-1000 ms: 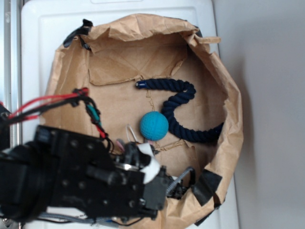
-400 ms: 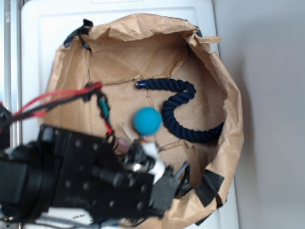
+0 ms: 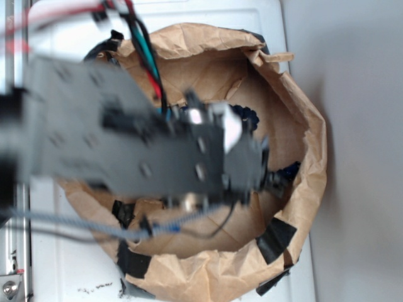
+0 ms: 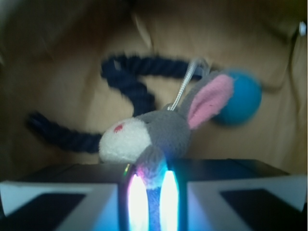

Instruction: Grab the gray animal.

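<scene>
The gray animal [image 4: 159, 132] is a small plush with a cream muzzle, a red dot, a pink-lined ear and a white string loop. In the wrist view my gripper [image 4: 149, 185] is shut on one of its gray ears and holds it above the paper bag's floor. In the exterior view my blurred arm and gripper [image 3: 264, 173] hang over the bag and hide the animal.
A dark blue rope [image 4: 125, 82] and a blue ball [image 4: 240, 98] lie on the floor of the brown paper bag [image 3: 302, 126]. The bag's crumpled walls ring the gripper. The bag stands on a white surface [image 3: 63, 251].
My arm has swung up from the bag's lower left to over its middle, now hiding the ball and most of the rope. The ball rolled slightly left earlier.
</scene>
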